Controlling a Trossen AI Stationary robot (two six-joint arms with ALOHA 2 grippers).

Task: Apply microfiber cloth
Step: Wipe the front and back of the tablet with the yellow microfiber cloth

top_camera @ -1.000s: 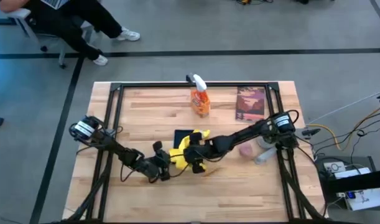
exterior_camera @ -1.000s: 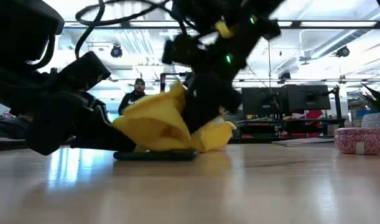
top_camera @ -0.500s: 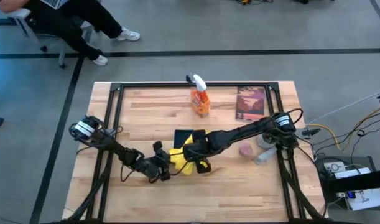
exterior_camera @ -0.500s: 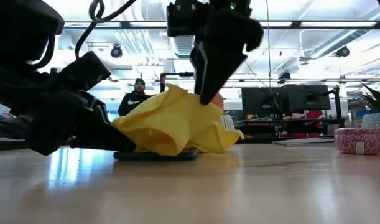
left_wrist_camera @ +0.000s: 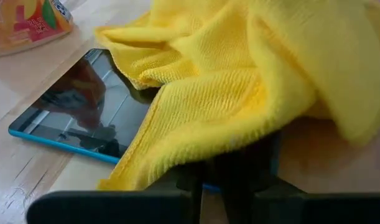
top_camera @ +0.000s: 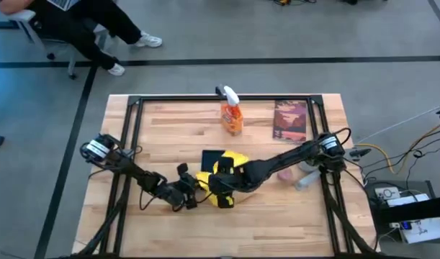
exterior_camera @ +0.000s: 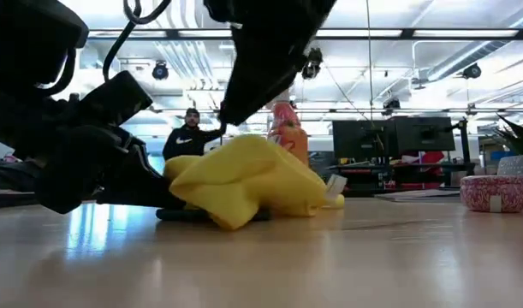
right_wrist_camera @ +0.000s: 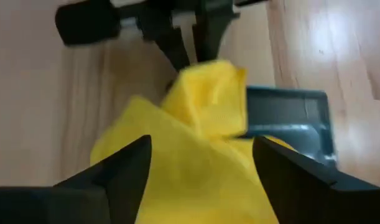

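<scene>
Cloth lies bunched on the tablet, a little toward the table's front edge from its middle, covering most of the screen; one corner of glass shows bare in the left wrist view. Contact is made, then, but the wiping looks only part done. The right gripper hovers over the heap with fingers spread, grasping nothing. The left gripper is clamped on the tablet's near edge under the cloth's hem, steadying it.
</scene>
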